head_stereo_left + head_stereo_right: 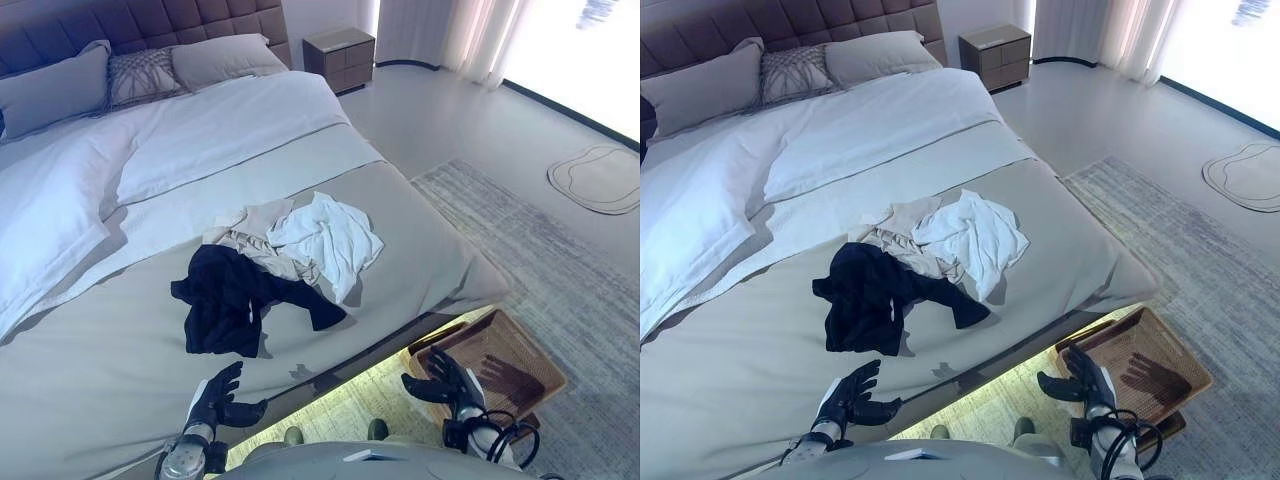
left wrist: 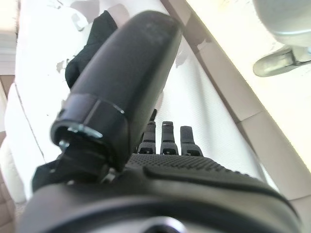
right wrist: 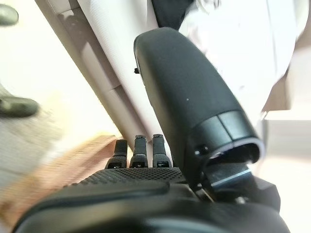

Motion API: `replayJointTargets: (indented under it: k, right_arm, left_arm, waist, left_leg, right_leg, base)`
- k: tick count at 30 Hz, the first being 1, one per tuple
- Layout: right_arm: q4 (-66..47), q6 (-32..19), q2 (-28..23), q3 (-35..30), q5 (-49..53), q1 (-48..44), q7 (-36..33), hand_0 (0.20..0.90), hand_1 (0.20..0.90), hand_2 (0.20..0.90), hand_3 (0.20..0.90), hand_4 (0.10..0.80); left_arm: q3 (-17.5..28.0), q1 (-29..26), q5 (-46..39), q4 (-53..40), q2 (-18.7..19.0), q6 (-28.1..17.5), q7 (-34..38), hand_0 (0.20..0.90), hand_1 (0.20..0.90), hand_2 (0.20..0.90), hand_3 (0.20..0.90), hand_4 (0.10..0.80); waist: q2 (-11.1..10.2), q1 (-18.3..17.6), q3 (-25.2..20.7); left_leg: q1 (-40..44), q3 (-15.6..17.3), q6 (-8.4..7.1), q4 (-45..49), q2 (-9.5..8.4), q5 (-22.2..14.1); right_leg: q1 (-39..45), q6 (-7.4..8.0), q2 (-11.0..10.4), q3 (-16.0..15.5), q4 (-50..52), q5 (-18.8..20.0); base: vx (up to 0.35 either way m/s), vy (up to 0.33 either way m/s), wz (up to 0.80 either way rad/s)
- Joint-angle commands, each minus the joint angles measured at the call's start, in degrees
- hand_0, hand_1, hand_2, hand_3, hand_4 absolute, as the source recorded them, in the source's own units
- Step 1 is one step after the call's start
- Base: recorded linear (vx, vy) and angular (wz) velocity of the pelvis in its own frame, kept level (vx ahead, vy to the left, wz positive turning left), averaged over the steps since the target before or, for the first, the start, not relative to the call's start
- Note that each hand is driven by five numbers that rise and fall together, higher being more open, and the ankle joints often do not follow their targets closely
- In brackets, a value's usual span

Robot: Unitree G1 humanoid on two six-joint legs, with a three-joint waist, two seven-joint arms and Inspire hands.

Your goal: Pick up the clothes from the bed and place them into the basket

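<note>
A pile of clothes lies near the foot of the bed (image 1: 120, 360): a black garment (image 1: 228, 297), a beige one (image 1: 255, 238) and a white one (image 1: 330, 238). A brown woven basket (image 1: 497, 362) stands on the floor by the bed's near right corner. My left hand (image 1: 214, 398) hovers open over the bed's near edge, just in front of the black garment, which also shows past the thumb in the left wrist view (image 2: 90, 46). My right hand (image 1: 447, 380) is open and empty above the basket's near left rim.
Pillows (image 1: 150, 72) and a folded-back white duvet (image 1: 190, 135) lie at the head of the bed. A nightstand (image 1: 340, 57) stands at the back. A grey rug (image 1: 560, 270) lies under the basket, and a small mat (image 1: 598, 178) lies at the right.
</note>
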Motion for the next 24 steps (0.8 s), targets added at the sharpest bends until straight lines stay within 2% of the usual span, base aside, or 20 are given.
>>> replayJointTargets:
  k: [1, 7, 12, 19, 21, 24]
  right_arm:
    - [-10.2, -3.1, -3.0, 1.8, -9.7, -6.7, -6.9, 0.9, 0.9, 0.9, 0.9, 0.8]
    - [-16.5, 2.0, -7.8, 4.0, -16.4, -12.0, -15.0, 0.9, 0.9, 0.9, 0.9, 0.8]
    - [-18.9, 5.6, -13.3, 3.6, -17.5, -19.0, -16.2, 0.9, 0.9, 0.9, 0.9, 0.8]
    - [-18.1, 16.4, -20.4, 4.7, -21.0, -34.0, -23.2, 0.9, 0.9, 0.9, 0.9, 0.8]
    - [-16.2, 20.0, -23.2, 5.1, -23.2, -40.0, -26.0, 0.9, 0.9, 0.9, 0.9, 0.8]
    - [-13.6, 22.4, -26.2, 6.4, -22.9, -47.0, -27.3, 0.9, 0.9, 0.9, 0.9, 0.8]
  left_arm:
    - [0.6, -4.3, 1.2, -4.5, 3.3, -0.8, 1.4, 0.9, 0.9, 0.9, 0.9, 0.8]
    - [-0.1, -3.0, 2.2, -6.6, 4.0, -0.5, 1.4, 0.9, 0.9, 0.9, 0.9, 0.8]
    - [-1.2, -2.5, 3.3, -7.1, 4.4, -1.7, 0.5, 0.9, 0.9, 0.9, 0.9, 0.8]
    - [-4.7, -6.1, 1.9, -7.4, 6.2, -3.7, -1.1, 0.9, 0.9, 0.9, 0.9, 0.8]
    - [-6.7, -7.1, 1.7, -8.3, 6.5, -5.6, -1.1, 0.9, 0.9, 0.9, 0.9, 0.8]
    - [-9.1, -7.8, 2.4, -10.2, 7.1, -8.0, -0.4, 0.9, 0.9, 0.9, 0.9, 0.8]
  waist:
    - [-1.9, 2.0, 2.3]
    - [-2.2, 4.7, 2.8]
    - [-2.1, 7.3, 3.9]
    - [-0.7, 10.1, 8.9]
    - [0.0, 11.1, 11.2]
    - [1.1, 12.2, 14.0]
  left_leg:
    - [-0.2, 2.1, -0.07, 3.2, -2.8, -5.3]
    - [-1.5, 0.7, -0.66, 3.5, -2.47, -4.8]
    - [-3.9, -1.2, -1.08, 5.8, -2.39, -4.7]
    - [-10.7, -4.7, -2.03, 9.4, -2.8, -3.5]
    - [-13.0, -5.2, -2.37, 10.4, -3.15, -3.3]
    - [-17.0, -5.5, -2.32, 13.5, -3.34, -3.1]
  right_leg:
    - [1.0, 1.52, -2.3, -2.8, 6.6, -7.6]
    - [0.9, 0.87, -2.5, -4.7, 6.9, -8.2]
    - [-0.4, -0.43, -2.8, -6.5, 10.6, -10.1]
    - [-6.6, -2.47, -3.8, -9.1, 17.6, -12.5]
    - [-9.1, -2.99, -4.4, -9.8, 19.6, -13.3]
    - [-13.8, -3.58, -5.8, -10.6, 24.1, -13.9]
  base:
    - [-0.029, -0.032, 0.12]
    - [-0.004, -0.023, 0.2]
    - [0.02, 0.02, 0.28]
    - [-0.079, 0.043, 0.32]
    - [-0.128, 0.049, 0.33]
    - [-0.114, 0.054, 0.17]
